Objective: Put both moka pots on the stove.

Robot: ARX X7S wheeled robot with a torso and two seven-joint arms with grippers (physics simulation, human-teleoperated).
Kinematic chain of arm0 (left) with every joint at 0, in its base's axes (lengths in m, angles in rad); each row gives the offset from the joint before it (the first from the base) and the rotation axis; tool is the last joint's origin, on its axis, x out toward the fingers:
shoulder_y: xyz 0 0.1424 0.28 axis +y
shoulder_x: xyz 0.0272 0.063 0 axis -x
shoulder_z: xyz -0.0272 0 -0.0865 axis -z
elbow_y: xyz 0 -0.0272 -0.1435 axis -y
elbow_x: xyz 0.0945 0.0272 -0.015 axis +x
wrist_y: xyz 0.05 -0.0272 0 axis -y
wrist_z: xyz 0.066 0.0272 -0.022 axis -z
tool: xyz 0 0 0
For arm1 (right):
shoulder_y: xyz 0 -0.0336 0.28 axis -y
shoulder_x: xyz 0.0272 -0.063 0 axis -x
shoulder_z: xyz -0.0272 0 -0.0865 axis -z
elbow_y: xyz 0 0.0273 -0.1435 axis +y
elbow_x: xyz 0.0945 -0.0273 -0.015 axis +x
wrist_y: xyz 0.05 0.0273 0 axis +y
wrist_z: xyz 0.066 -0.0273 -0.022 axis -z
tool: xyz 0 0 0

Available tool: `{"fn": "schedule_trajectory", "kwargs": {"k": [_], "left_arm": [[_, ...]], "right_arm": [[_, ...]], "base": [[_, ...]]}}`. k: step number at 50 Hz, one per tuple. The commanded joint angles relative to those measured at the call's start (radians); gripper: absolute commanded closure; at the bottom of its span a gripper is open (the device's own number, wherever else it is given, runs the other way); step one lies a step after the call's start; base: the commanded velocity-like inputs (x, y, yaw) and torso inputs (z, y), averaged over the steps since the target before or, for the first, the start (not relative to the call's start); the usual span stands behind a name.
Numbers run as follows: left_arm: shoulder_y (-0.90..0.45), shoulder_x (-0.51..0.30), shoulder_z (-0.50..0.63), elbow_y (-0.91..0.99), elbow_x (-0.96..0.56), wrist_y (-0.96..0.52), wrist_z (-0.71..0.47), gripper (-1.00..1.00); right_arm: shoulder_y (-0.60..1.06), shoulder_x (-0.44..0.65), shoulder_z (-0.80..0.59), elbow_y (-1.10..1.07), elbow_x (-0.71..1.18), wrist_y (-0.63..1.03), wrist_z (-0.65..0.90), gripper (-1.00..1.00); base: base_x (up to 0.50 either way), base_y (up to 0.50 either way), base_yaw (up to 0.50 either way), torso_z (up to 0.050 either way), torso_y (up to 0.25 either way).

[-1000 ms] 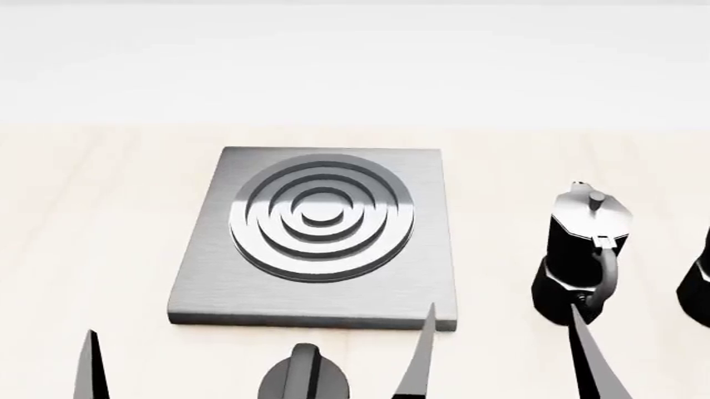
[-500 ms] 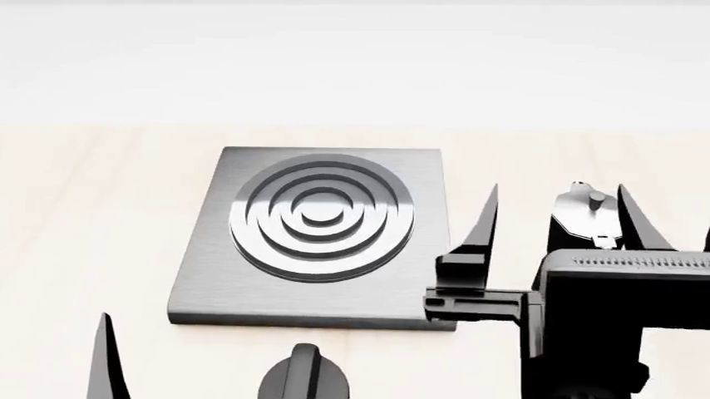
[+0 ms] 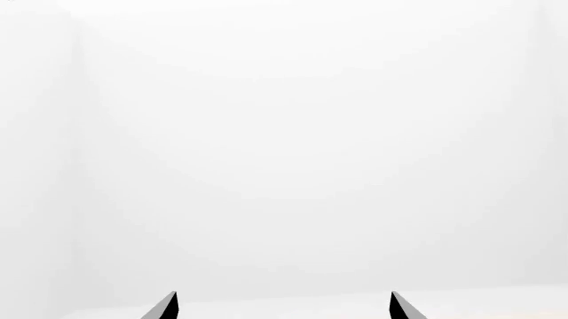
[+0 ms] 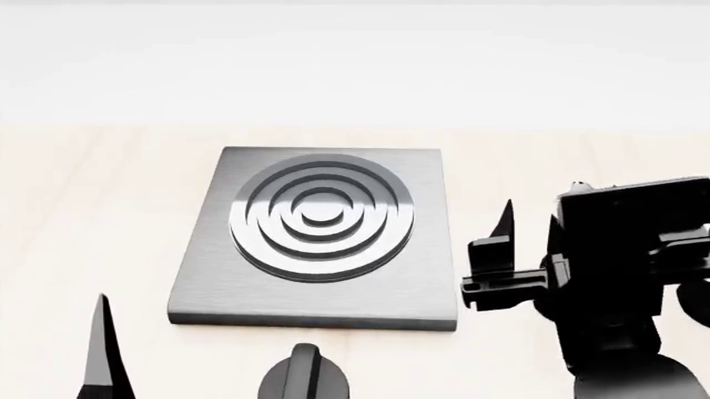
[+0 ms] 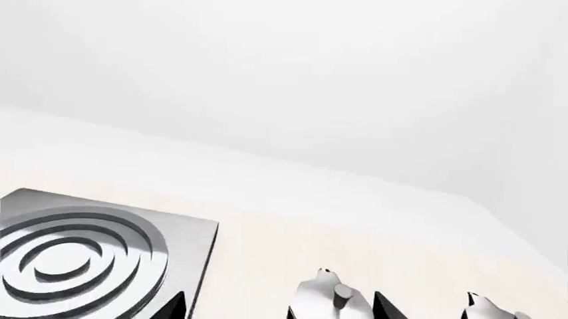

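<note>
Comparing the head view with the view a second ago, note that the right arm has come up from the lower edge and now covers the near pot (image 4: 579,188). Only a sliver of its silvery lid shows above the wrist body. Half a second ago both fingers flanked that lid in plain sight; now one finger (image 4: 505,223) is visible and the other is hidden behind the arm.

Use the right wrist view to confirm alignment. The right gripper (image 5: 281,302) is spread wide, with the lid and knob of the near pot (image 5: 330,300) standing between its fingers, closer to one than the other. No contact is visible, and the jaws have not closed. The second pot (image 5: 486,307) stands just beyond the far finger, outside the grip.

Both pots are on the table (image 4: 89,208), to the right of the stove (image 4: 211,274), and neither is on it. The burner rings are bare.

The left gripper (image 3: 283,299) is also spread, with nothing between its fingers. Its camera faces blank background. It has risen slightly at the lower left of the head view. The knob (image 4: 302,374) sits in front of the stove.

Judged status: you are still approaching the first pot, and the grasp is next. Centre the pot between the fingers before closing, since an off-centre pinch may tip it or nudge its neighbour.
</note>
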Motion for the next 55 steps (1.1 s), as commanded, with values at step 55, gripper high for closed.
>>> {"fn": "schedule_trajectory", "kwargs": {"k": [55], "left_arm": [[-0.058,-0.035,0.018,0.001,-0.040,-0.045,-0.020,-1.00]], "right_arm": [[0.157,0.046,-0.054,0.480,-0.022,-0.038,-0.121,-1.00]], "base": [[0.00,0.00,0.00,0.000,0.000]]}}
